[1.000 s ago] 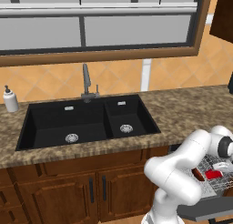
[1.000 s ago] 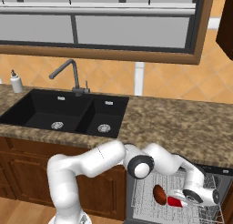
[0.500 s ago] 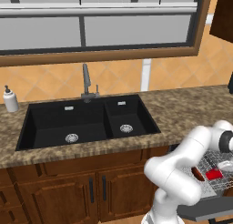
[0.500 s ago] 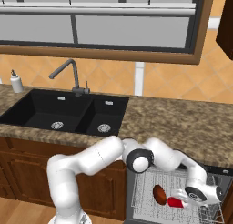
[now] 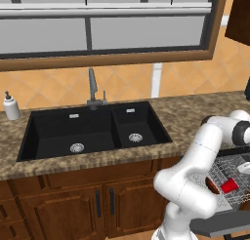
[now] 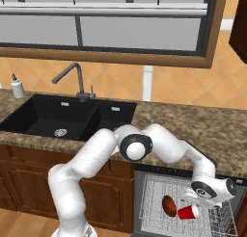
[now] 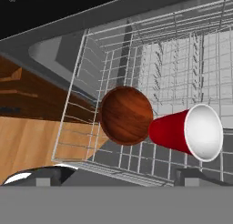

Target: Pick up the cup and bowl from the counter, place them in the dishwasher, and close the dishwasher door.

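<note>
Cup (image 7: 184,133): on its side in the wire rack (image 7: 182,59) of the dishwasher (image 6: 144,176), white mouth turned away from the bowl.
Bowl (image 7: 126,115): on edge in the same rack, touching the cup's base.
Fingers (image 6: 189,196): above the rack, just beside the cup, holding nothing; they are spread wide apart.
Bench (image 5: 190,112): brown speckled, with black sink (image 5: 93,131) and soap bottle (image 5: 10,107).

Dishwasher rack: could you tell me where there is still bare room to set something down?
The rack is bare behind the cup and bowl, toward its back wall. It is crowded at the front, where cup and bowl lie touching.
</note>
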Controlling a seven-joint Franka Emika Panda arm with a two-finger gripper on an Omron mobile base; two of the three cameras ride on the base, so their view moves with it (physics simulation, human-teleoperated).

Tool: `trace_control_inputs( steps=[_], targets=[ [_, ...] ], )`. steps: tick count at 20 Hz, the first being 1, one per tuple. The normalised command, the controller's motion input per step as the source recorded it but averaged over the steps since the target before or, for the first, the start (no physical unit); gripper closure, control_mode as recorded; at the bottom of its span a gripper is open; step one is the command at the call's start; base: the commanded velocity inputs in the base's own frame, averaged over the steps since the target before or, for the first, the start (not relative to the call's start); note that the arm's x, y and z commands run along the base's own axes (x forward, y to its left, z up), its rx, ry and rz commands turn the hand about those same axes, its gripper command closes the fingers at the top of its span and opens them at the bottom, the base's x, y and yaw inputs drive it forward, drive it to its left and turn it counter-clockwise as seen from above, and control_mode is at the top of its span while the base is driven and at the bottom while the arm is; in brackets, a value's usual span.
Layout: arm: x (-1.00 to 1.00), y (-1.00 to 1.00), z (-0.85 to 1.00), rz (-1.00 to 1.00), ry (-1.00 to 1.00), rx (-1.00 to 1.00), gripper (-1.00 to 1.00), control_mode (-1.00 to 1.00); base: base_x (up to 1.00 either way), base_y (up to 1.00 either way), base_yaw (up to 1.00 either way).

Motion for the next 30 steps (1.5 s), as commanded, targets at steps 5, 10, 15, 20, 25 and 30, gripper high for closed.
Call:
trace_control_inputs(
  steps=[5, 10, 15, 20, 25, 30],
  targets=[
    [-0.37, 0.27, 0.47, 0.0, -0.04, -0.05, -1.0, -1.0, 0.0, 0.0, 0.0],
    [0.0, 0.0, 0.31, 0.0, 0.0, 0.05, -1.0, -1.0, 0.0, 0.0, 0.0],
    [-0.02, 0.0, 0.17, 0.0, 0.0, 0.05, -1.0, -1.0, 0.0, 0.0, 0.0],
    [-0.07, -0.13, 0.1, 0.0, -0.01, 0.07, -1.0, -1.0, 0.0, 0.0, 0.0],
    [-0.17, -0.28, 0.0, 0.0, -0.11, 0.03, -1.0, -1.0, 0.0, 0.0, 0.0],
    [-0.36, -0.15, -0.01, 0.0, -0.11, 0.0, -1.0, -1.0, 0.0, 0.0, 0.0]
  ],
)
